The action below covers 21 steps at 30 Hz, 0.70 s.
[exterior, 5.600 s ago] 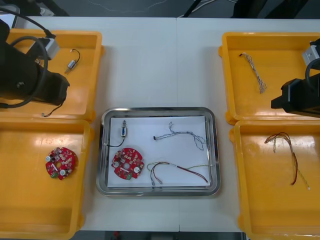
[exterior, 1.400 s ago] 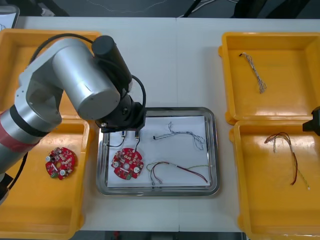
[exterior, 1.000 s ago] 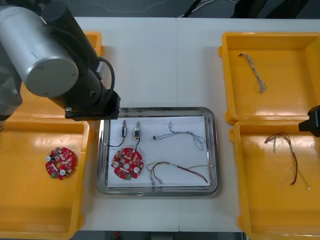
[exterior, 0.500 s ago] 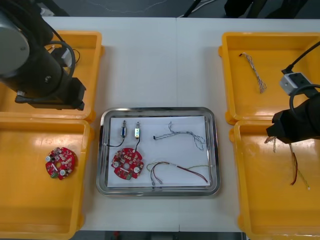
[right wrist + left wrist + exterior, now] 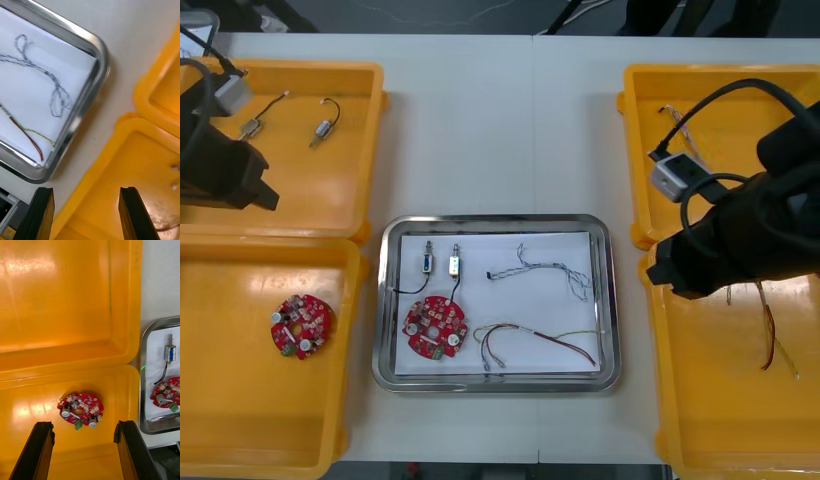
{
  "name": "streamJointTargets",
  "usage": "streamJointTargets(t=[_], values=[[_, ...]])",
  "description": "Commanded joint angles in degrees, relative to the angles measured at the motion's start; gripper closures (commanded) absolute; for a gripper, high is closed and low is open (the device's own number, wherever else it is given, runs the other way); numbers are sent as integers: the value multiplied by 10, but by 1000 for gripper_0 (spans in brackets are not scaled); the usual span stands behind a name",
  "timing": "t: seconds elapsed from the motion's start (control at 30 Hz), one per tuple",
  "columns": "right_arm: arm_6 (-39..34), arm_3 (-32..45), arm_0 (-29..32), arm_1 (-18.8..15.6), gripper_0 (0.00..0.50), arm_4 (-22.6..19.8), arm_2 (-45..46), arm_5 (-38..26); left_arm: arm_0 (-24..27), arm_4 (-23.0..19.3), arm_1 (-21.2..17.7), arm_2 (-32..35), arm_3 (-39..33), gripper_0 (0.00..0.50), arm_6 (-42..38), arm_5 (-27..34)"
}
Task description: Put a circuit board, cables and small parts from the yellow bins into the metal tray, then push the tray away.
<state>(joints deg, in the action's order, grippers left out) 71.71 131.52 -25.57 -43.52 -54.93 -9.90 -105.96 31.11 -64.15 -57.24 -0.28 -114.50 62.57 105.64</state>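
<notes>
The light table [image 5: 500,120] is carrying everything. Just toward 6 o'clock of its middle the tray [image 5: 496,221] is lying, white inside, its long axis running 9 to 3. Inside, a board [image 5: 435,325] is sitting at 7 o'clock and a red-yellow cable [image 5: 540,338] at 5. Two small parts [image 5: 426,263] are lying at 11, long axes pointing 12 to 6, and a blue-white cable [image 5: 545,268] at 1. The left gripper [image 5: 84,425], fingers parted and gripping nothing, is hovering at 9 o'clock over the left bins [image 5: 240,420], a second board [image 5: 80,409] lying in the near one. The right gripper [image 5: 85,190], likewise released, is hanging at 3 o'clock over the right near bin [image 5: 108,148], just beside the tray. Beyond the far edge, dark floor [image 5: 430,15] is showing.
</notes>
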Motion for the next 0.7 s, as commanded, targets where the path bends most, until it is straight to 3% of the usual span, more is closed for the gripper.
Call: streamJointTargets(t=[0.03, 0.37, 0.7], values=[[31, 16, -50, 40, 0, 13, -71, 0, -45, -5, -32, 42, -13, 0, 51, -18], [55, -8, -127, 107, 0, 72, -225, 14, -121, 21, -46, 77, -53, 0, 79, -41], [73, -56, -184, 135, 0, 129, -359, 72, -172, 35, -46, 83, -71, 0, 81, -89]])
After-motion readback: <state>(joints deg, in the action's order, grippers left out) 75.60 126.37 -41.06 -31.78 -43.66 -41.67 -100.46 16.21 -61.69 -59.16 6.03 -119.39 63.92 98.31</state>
